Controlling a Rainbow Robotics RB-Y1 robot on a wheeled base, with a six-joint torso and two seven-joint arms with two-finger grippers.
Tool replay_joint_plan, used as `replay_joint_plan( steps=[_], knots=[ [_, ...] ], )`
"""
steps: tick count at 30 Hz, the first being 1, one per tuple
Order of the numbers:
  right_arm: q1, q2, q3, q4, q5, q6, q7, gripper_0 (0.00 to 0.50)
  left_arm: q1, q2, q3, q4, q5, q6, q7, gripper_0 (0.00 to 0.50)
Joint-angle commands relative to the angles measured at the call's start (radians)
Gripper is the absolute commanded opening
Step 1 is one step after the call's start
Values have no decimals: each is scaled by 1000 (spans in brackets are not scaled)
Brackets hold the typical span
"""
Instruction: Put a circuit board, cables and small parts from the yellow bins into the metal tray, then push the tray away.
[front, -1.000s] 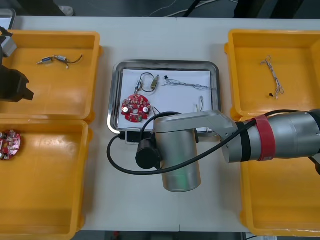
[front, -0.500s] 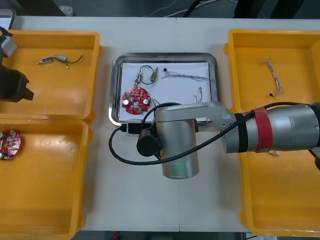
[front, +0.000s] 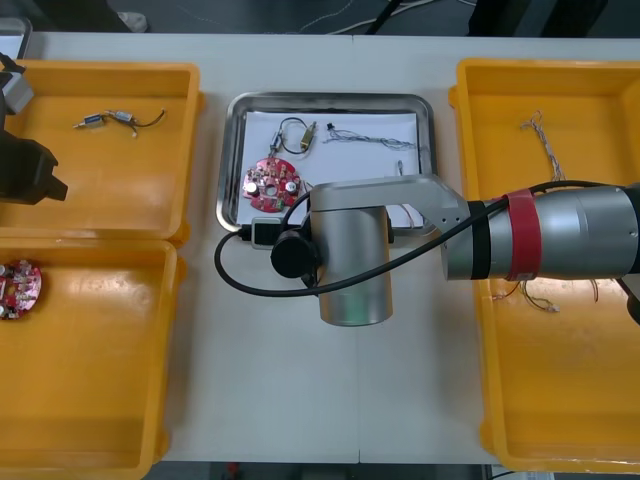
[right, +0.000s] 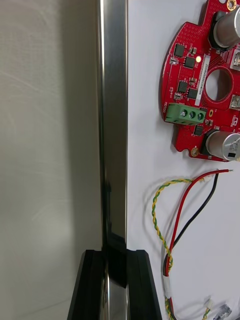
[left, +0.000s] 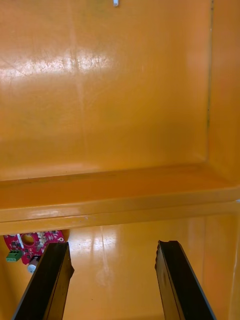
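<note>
Tray (front: 232, 150), upper centre of front view, carried board (front: 272, 186) and cables (right: 169, 255); right gripper (right: 116, 280) was clamped on its near rim, apparently to push it away; left gripper (left: 114, 280), fingers apart, waited over yellow bin (left: 120, 100) at left.

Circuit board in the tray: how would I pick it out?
Find the metal tray between the yellow bins, its near rim pinched by the right gripper. Inside, toward the robot's left, lies the circuit board: round, red, among thin cables.
</note>
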Motion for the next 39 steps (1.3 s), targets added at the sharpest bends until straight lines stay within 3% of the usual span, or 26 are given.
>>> replay_joint_plan(
  steps=[1, 13, 30, 39],
  knots=[
    [-76, -17, -43, 15, -10, -18, 54, 0, 12, 49, 29, -10, 5, 6, -61, 500],
    [-117, -17, -43, 95, -11, -81, 85, 0, 12, 49, 29, -10, 5, 6, -61, 500],
    [-131, -12, -43, 264, -11, -297, 131, 0, 12, 49, 29, -10, 5, 6, -61, 500],
    [-142, -1, -43, 331, -11, -357, 158, 0, 12, 49, 29, -10, 5, 6, -61, 500]
  ],
)
